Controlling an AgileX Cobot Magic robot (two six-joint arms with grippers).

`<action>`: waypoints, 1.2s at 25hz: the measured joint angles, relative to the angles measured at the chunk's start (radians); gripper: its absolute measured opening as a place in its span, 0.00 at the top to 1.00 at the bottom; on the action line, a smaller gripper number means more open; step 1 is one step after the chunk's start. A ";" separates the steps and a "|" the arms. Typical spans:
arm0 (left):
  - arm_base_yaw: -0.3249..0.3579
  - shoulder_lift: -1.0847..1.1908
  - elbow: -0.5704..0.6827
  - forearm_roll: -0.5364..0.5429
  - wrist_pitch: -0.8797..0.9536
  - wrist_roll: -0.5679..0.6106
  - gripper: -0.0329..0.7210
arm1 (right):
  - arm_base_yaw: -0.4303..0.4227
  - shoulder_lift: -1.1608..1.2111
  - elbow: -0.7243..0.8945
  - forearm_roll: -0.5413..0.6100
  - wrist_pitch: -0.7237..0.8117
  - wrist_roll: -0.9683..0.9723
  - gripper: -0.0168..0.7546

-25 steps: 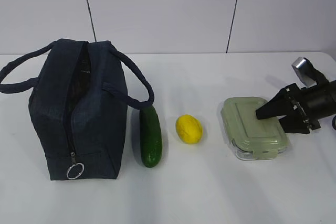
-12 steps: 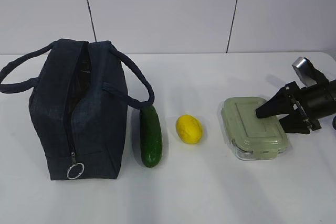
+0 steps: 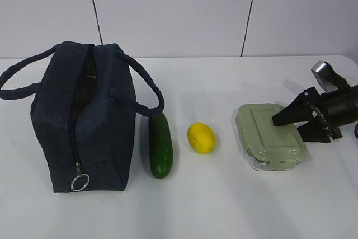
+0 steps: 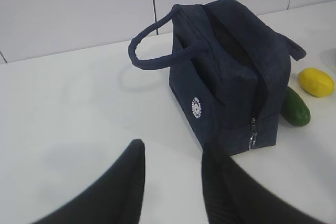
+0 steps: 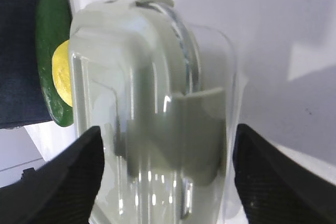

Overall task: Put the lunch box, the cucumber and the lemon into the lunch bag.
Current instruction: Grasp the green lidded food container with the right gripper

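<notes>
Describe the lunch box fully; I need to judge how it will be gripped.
The lunch box is a flat rectangular container with rounded corners: a clear, glossy base under a pale sage-green lid with a raised centre panel and a clip tab on its side. It lies flat and closed on the white table, right of the lemon and apart from it. The right gripper reaches in from the right, its open jaws straddling the box's end; contact cannot be told.

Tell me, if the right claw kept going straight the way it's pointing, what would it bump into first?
Most likely the lunch box: the right gripper already has its open fingers either side of it.
</notes>
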 joint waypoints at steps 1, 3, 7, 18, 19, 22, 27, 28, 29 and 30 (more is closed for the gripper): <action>0.000 0.000 0.000 0.000 0.000 0.000 0.61 | 0.000 0.000 0.000 0.000 0.000 0.000 0.26; 0.000 0.000 0.000 0.000 0.000 0.000 0.61 | 0.000 0.000 0.000 0.000 0.000 0.000 0.26; 0.000 0.000 0.000 0.000 0.000 0.000 0.61 | 0.000 0.000 0.000 0.000 0.000 0.000 0.26; 0.000 0.000 0.000 0.000 0.000 0.000 0.61 | 0.000 0.000 0.000 -0.013 0.000 0.000 0.26; 0.000 0.000 0.000 0.000 0.000 0.000 0.61 | 0.000 0.000 0.000 -0.015 0.000 0.000 0.26; 0.000 0.000 0.000 0.000 0.000 0.000 0.61 | 0.000 0.000 0.000 -0.017 0.000 0.000 0.26; 0.000 0.000 0.000 0.000 0.000 0.000 0.61 | 0.000 0.000 0.000 -0.019 0.000 0.000 0.26; 0.000 0.000 0.000 0.000 0.000 0.000 0.61 | 0.000 0.000 0.000 -0.019 0.000 0.000 0.26; 0.000 0.000 0.000 0.000 0.000 0.000 0.61 | 0.000 0.000 0.000 -0.019 0.000 0.000 0.26; 0.000 0.000 0.000 0.000 0.000 0.000 0.61 | 0.000 0.000 0.000 -0.019 0.000 0.000 0.26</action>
